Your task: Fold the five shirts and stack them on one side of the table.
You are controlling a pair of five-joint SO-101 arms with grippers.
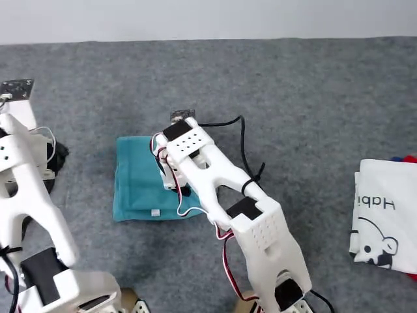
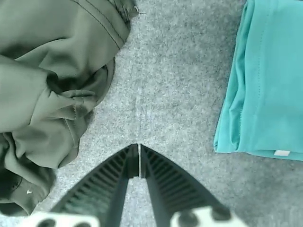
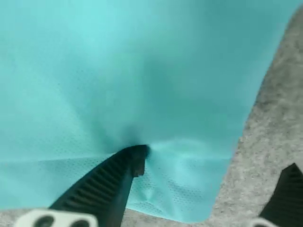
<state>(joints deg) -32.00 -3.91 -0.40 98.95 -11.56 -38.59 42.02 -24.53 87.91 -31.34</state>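
A teal shirt (image 1: 140,179) lies folded into a rectangle on the grey carpet left of centre. My right gripper (image 3: 213,172) is open at the shirt's near right corner. One fingertip (image 3: 136,161) presses into the teal shirt (image 3: 142,85) and dimples it, while the other finger (image 3: 289,184) hangs past the cloth's edge over the carpet. My left gripper (image 2: 139,153) is shut with nothing in it, above bare carpet. It sits between a crumpled dark olive shirt (image 2: 52,75) and the teal shirt's (image 2: 265,85) edge. A folded white shirt (image 1: 388,215) with a bear print lies at the right edge.
Red and blue cloth (image 1: 405,158) peeks out behind the white shirt. The right arm (image 1: 221,176) stretches over the teal shirt from the near side, its black cable (image 1: 242,140) looping above the carpet. The left arm (image 1: 26,176) stands at the far left.
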